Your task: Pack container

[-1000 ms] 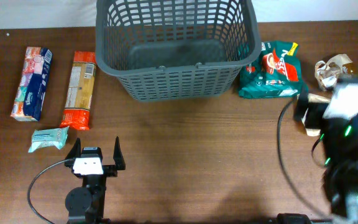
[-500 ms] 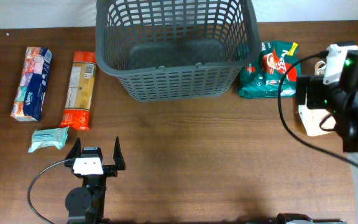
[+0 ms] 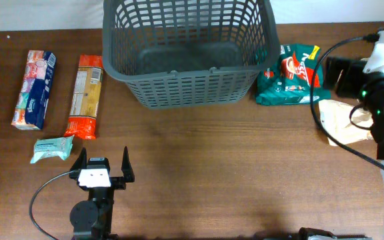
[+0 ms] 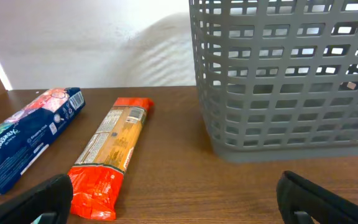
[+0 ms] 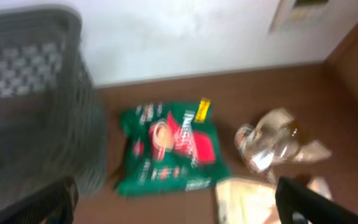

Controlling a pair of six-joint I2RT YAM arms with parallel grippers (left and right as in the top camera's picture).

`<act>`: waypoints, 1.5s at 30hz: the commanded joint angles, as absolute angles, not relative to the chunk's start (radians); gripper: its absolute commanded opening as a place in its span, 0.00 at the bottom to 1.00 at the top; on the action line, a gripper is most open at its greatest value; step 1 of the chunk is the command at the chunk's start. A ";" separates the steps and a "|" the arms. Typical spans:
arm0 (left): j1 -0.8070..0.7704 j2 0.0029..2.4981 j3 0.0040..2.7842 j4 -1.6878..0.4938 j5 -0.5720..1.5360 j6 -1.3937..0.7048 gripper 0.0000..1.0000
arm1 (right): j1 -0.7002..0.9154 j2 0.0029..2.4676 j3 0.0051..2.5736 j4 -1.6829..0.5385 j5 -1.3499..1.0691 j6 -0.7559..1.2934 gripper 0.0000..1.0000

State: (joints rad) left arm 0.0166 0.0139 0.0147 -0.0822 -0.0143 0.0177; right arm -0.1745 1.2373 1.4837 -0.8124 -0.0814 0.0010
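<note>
R pincer (image 5: 169, 190) swung twd far edge of tabletop (image 3: 212, 167), apart & empty nr green pkt (image 3: 291, 75), likely first pick; L pincer (image 3: 103, 163) apart, idle; basket (image 3: 192, 90) nothing packed.

Brown wooden table (image 3: 232, 173). Upper left of the overhead frame: a blue Kleenex pack (image 3: 34, 90) and an orange pasta packet (image 3: 85, 96) lie side by side, apart. A small teal pouch (image 3: 51, 149) lies below them. Upper right: a green snack bag (image 3: 291, 75) lies flat, with a pale paper bag (image 3: 344, 121) just beside it.

matt grey plastic container (image 3: 185, 53) – glossy green packet (image 3: 290, 75) – on smooth brown wood table (image 3: 212, 167).
</note>
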 commanded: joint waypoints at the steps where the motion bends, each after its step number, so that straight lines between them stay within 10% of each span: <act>1: 0.023 0.005 0.009 -0.083 -0.004 0.015 0.99 | -0.177 1.239 1.491 -0.826 -0.110 0.012 0.99; 21: 0.023 0.005 0.009 -0.083 -0.004 0.015 0.99 | -0.236 1.306 1.571 -0.612 -0.139 0.001 0.99; 29: 0.023 0.005 0.009 -0.083 -0.004 0.015 0.99 | -0.361 1.688 1.914 -0.888 -0.588 0.011 0.99; 45: 0.023 0.005 0.009 -0.083 -0.004 0.015 0.99 | -0.361 2.019 2.224 -1.315 -0.439 0.064 0.99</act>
State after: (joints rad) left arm 0.0166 0.0135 0.0147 -0.0822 -0.0143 0.0177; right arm -0.3656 1.9755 2.2051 -1.2823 -0.5331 0.0555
